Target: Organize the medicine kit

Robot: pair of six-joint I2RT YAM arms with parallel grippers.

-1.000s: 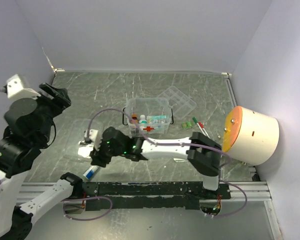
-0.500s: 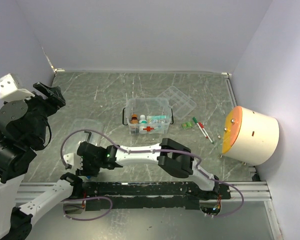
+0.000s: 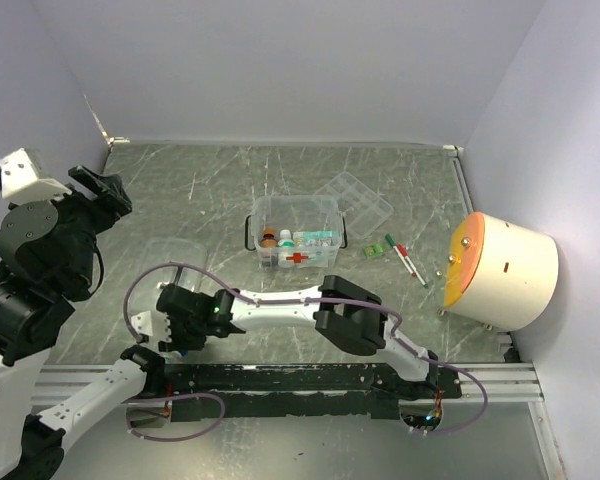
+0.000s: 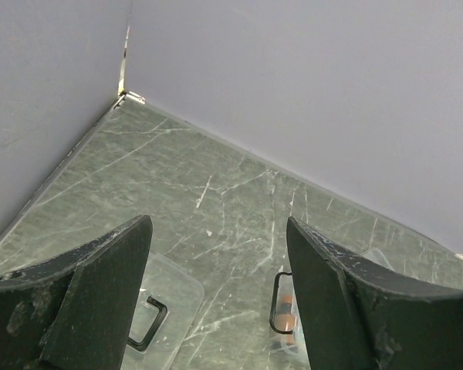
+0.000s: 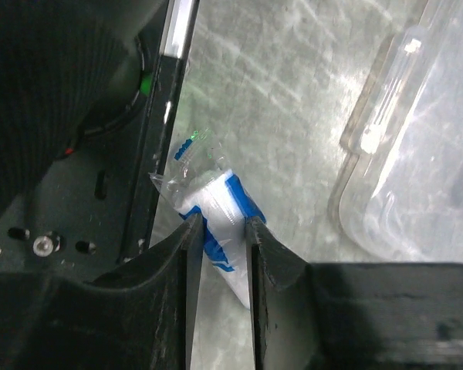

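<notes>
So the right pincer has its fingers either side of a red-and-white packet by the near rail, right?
No: the packet is blue and white, not red, as the right wrist view shows. The right pincer does have its fingers either side of it by the near rail.

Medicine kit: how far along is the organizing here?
Done: bottles already stand in the medicine kit. In hand: the right gripper pinches a white-and-blue packet at the near edge of the table; the left gripper hangs open, empty. Left: that packet, the pens beside the kit, and the lid, which lies off to the kit's left.
</notes>
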